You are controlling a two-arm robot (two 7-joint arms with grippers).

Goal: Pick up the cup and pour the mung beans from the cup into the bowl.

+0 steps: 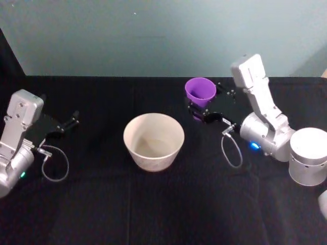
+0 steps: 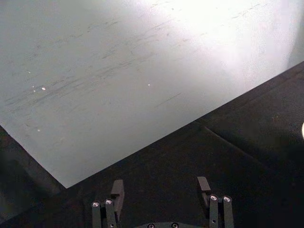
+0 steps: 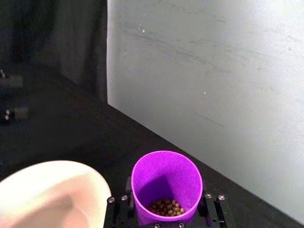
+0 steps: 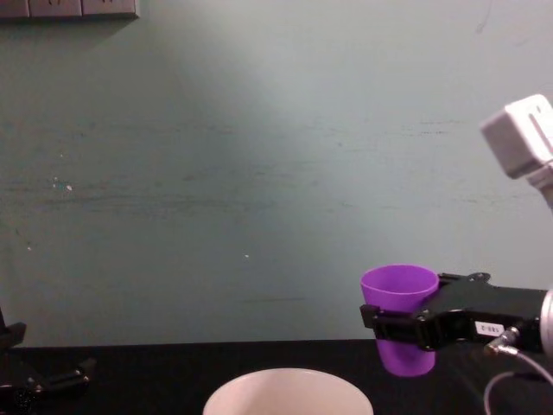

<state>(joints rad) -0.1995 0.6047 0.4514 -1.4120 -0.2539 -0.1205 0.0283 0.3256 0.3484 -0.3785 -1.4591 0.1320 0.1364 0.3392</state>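
The purple cup (image 1: 200, 92) is held upright above the table, right of and behind the bowl (image 1: 153, 141), with my right gripper (image 1: 207, 113) shut around its lower wall. In the chest view the cup (image 4: 401, 304) hangs clear of the bowl's rim (image 4: 288, 380), with the right gripper (image 4: 406, 324) clamped on it. Mung beans (image 3: 166, 207) lie in the bottom of the cup (image 3: 166, 183); the bowl (image 3: 50, 194) is close beside it. The bowl looks empty. My left gripper (image 1: 70, 122) rests open at the far left, its fingers (image 2: 117, 190) apart over bare cloth.
A black cloth (image 1: 163, 209) covers the table, and a pale teal wall (image 1: 153, 35) stands right behind it. A white cylindrical robot part (image 1: 308, 155) sits at the right edge. Cables loop from both wrists.
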